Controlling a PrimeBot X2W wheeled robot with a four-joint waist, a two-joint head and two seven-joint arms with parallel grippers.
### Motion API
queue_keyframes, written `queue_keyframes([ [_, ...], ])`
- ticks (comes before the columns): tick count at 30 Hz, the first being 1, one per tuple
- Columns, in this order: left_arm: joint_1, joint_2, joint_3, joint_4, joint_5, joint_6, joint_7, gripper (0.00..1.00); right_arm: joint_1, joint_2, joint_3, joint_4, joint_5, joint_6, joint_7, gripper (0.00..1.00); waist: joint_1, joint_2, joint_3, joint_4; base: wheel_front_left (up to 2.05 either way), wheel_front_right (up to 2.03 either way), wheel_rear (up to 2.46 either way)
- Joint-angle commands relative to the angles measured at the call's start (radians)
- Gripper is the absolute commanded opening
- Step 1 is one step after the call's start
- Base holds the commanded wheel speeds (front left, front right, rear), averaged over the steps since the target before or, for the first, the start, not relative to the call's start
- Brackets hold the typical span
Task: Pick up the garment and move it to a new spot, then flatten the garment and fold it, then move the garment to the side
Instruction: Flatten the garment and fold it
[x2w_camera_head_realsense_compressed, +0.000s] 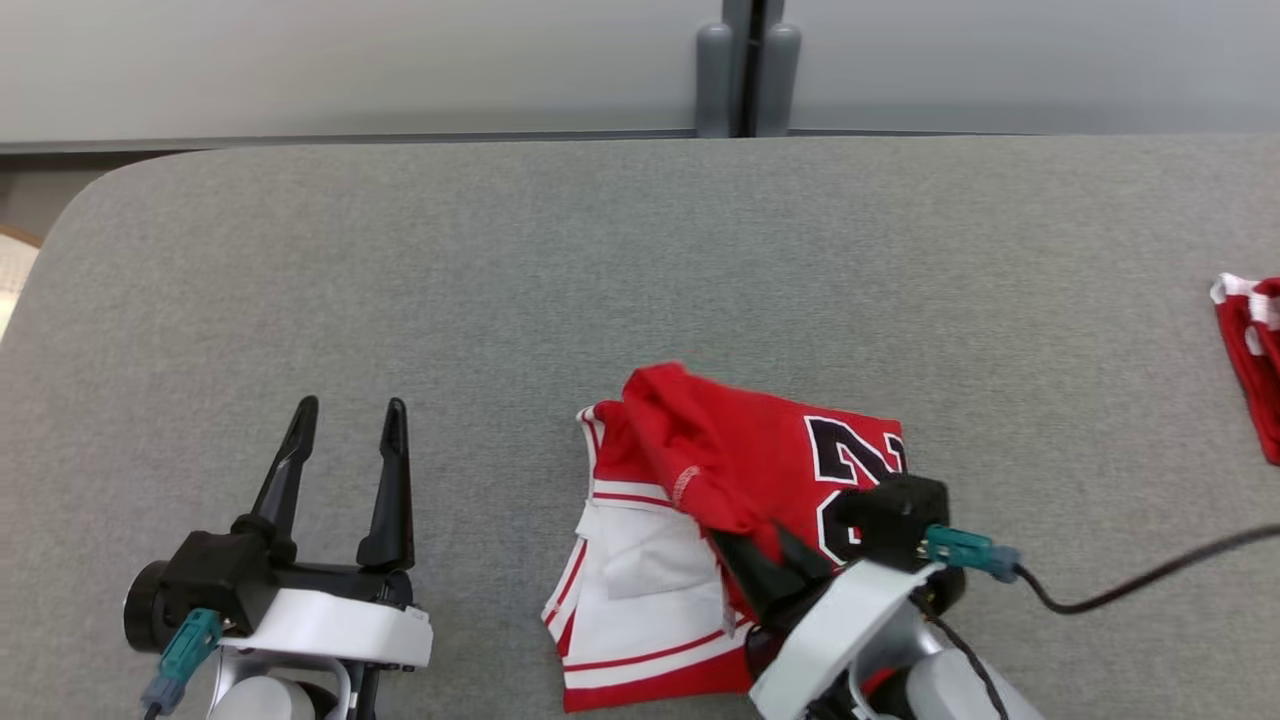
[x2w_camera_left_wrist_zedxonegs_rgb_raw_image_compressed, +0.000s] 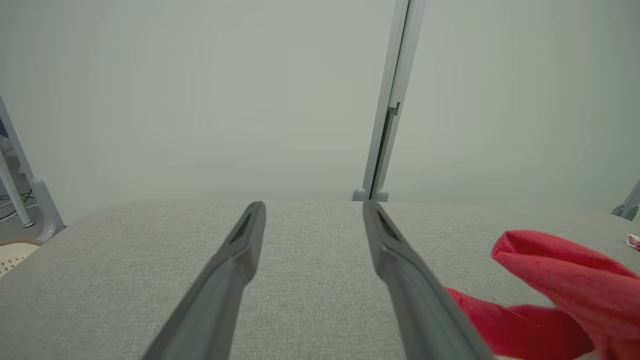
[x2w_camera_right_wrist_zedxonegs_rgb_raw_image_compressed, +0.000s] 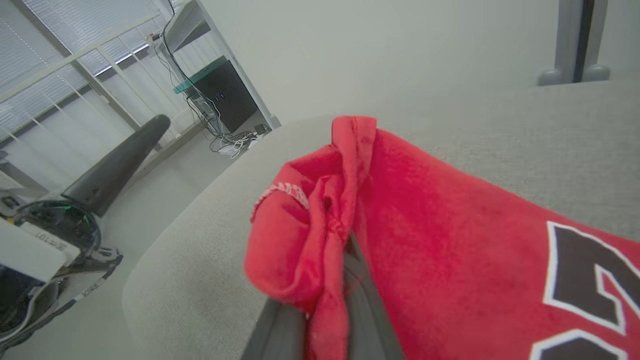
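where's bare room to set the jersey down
The far half of the grey table, beyond the jersey, is bare; so is the strip between the left gripper and it. Crowded: near right, where the right gripper pinches the jersey, and the right edge, by another red garment.

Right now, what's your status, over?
Left hand open, off the jersey. Right hand shut on jersey, fold raised. Another red cloth far right, apart.

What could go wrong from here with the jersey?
The right gripper pinches only a bunched edge of the red jersey, so the cloth could slip free. The left gripper stands open and apart from it; with nothing pinning the lower layer, the garment may drag and wrinkle.
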Motion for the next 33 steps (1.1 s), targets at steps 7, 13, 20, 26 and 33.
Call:
queue_keyframes([
  [7, -0.031, -0.015, -0.007, 0.012, 0.006, -0.014, -0.004, 1.00, -0.086, 0.023, 0.071, 0.175, 0.084, 0.000, -0.081, 0.00, 0.0000, 0.0000, 0.029, 0.053, 0.00, 0.00, 0.00],
  [13, -0.041, -0.026, 0.002, 0.024, 0.014, -0.023, -0.004, 1.00, -0.150, 0.030, 0.130, 0.270, 0.121, 0.000, -0.142, 1.00, 0.0000, 0.0000, 0.052, 0.058, 0.00, 0.00, 0.00],
  [20, -0.045, -0.029, 0.019, 0.035, 0.024, -0.035, -0.004, 1.00, -0.230, 0.026, 0.224, 0.196, 0.112, 0.000, -0.259, 1.00, 0.0000, 0.0000, 0.049, 0.043, 0.00, 0.00, 0.00],
  [26, -0.026, -0.022, 0.031, 0.048, 0.030, -0.032, -0.004, 1.00, -0.217, -0.043, 0.119, 0.120, 0.057, 0.000, -0.324, 1.00, 0.0000, 0.0000, 0.020, 0.014, 0.00, 0.00, 0.00],
  [33, 0.008, -0.007, 0.048, 0.053, 0.032, -0.024, -0.004, 1.00, -0.100, -0.121, -0.108, 0.085, -0.023, 0.000, -0.318, 1.00, 0.0000, 0.0000, -0.020, -0.024, 0.00, 0.00, 0.00],
])
